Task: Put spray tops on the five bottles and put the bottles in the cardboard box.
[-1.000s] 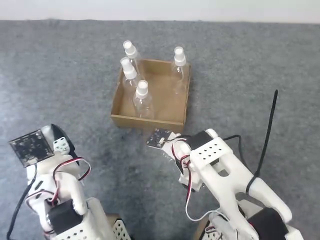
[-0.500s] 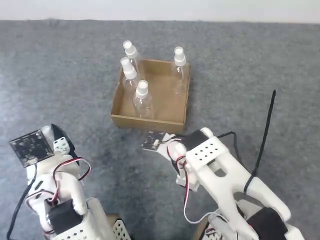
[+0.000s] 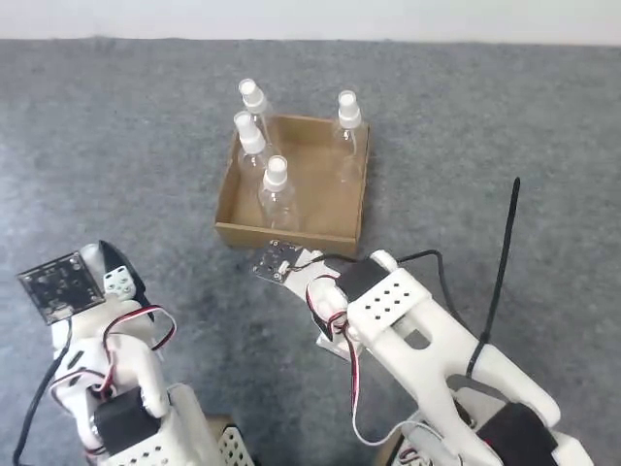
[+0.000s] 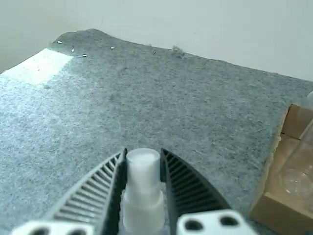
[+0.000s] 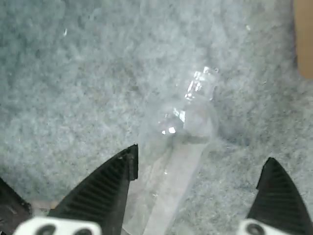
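Observation:
A clear bottle (image 5: 181,142) with no top lies on the grey carpet, its neck toward the cardboard box (image 5: 305,39). My right gripper (image 5: 200,166) hangs open over it, one black finger on each side of the body. My left gripper (image 4: 142,171) is shut on a white spray top (image 4: 143,188), held upright above the carpet at the near left. In the high view the cardboard box (image 3: 288,236) holds several clear bottles with white spray tops, such as one (image 3: 277,184) near its front. Another capped bottle (image 3: 253,100) stands at the back left corner; I cannot tell whether it is inside.
The right arm (image 3: 388,301) reaches low just in front of the box's front wall. The left arm (image 3: 107,340) stays at the near left. Open carpet lies left and right of the box. A black cable (image 3: 500,262) rises beside the right arm.
The right arm has swung leftward along the box's front wall. The left arm and the bottles in the box have not moved.

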`<state>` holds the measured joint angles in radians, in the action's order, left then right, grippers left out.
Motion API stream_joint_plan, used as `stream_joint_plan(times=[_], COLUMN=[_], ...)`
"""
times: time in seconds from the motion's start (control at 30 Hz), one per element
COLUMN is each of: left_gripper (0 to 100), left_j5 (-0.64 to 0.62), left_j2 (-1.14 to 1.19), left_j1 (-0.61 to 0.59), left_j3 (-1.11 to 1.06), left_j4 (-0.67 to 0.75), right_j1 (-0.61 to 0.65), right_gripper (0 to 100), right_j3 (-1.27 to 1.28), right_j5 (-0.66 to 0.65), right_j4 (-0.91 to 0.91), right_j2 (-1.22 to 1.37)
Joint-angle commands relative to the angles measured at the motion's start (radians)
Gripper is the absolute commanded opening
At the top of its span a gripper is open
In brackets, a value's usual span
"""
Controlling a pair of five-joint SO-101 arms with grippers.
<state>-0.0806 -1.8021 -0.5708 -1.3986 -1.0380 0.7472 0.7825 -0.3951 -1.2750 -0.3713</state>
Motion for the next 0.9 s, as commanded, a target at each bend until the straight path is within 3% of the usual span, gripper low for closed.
stream_joint_plan(times=[0.0, 0.67, 0.87], left_gripper=[2, 2, 2], left_j5=[0.008, 0.032, 0.032], left_j2=[-0.017, -0.017, -0.017], left_j1=[-0.003, -0.003, -0.003], left_j3=[0.012, 0.012, 0.012], left_j4=[0.002, 0.002, 0.002], right_j1=[0.005, 0.005, 0.007], right_gripper=[35.0, 29.4, 12.4], right_j3=[-0.051, -0.091, -0.126], right_j5=[0.014, 0.077, 0.072], right_j4=[0.035, 0.128, 0.093], right_j2=[0.005, 0.189, 0.188])
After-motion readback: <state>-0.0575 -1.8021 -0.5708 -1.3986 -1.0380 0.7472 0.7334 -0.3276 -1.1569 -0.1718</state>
